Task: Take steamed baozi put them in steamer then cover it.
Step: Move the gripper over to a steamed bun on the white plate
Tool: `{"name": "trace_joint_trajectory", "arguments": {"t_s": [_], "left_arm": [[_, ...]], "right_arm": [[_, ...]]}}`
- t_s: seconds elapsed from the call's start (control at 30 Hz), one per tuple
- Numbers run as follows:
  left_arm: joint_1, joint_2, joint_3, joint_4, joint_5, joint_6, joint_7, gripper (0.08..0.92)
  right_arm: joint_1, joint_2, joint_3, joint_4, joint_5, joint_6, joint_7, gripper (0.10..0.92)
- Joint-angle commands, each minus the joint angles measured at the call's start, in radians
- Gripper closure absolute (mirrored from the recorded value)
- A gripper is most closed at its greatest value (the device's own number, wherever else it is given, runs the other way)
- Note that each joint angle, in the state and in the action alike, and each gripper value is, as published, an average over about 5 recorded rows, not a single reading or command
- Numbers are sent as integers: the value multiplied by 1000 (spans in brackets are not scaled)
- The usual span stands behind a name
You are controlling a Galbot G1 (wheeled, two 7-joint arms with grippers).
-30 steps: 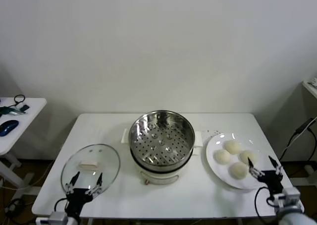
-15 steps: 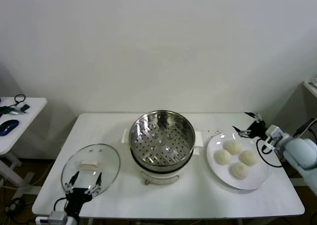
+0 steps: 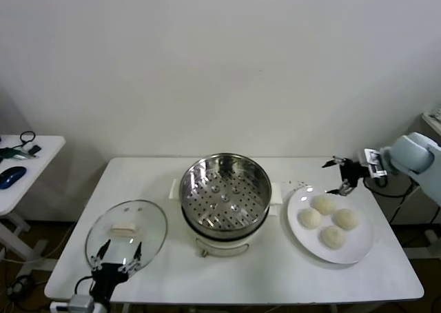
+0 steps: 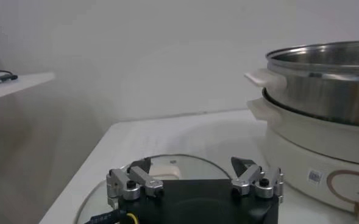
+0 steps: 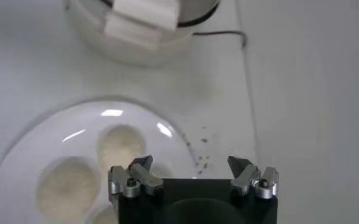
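Nearest the robot, the left gripper (image 3: pixel 116 256) waits raised above the front edge of the tabletop (image 3: pixel 275 271), its fingers spread and empty. It sits just before the glass lid (image 3: pixel 126 231), which lies flat at the front left with its pale knob facing up, apparently set there so the pot stays open for loading and the left arm is close by for the covering step.

In the middle stands the steamer (image 3: pixel 224 196), a shiny steel pot on a white electric base with side handles. Its perforated tray is bare, so no bun has been moved yet.

To the right of the steamer, just beside its handle, a white plate (image 3: pixel 358 251) carries the four steamed baozi (image 3: pixel 329 220) clustered together, none touching the steamer. Keeping them on that side leaves them to the right arm.

Farther back, the right gripper (image 3: pixel 337 176) hangs above the plate's far rim, fingers spread wide and holding nothing. In the right wrist view it looks down on the plate and buns from above, which suggests it is lining up for a first pick; the bun nearest the rim beneath it seems the likely target.
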Motion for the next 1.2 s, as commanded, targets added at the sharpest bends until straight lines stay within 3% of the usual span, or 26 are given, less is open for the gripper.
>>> {"name": "trace_joint_trajectory", "arguments": {"t_s": [0.03,0.4,0.77,1.2], "left_arm": [[6,-3,-2,1,6,-2,2,177],[11,-8,-5,4,15,0,5,177],[21,-18,-8,4,22,0,8,177],[27,-23,-15,7,20,-4,6,177]], "right_arm": [[262,102,-427,-165,-26,-30,-116,203],[77,213,-279,-272,-11,-112,-50,203],[10,349,-227,-433,-49,-96,-46,203],[-24,365,-203,-466,-75,-85,-48,225]]}}
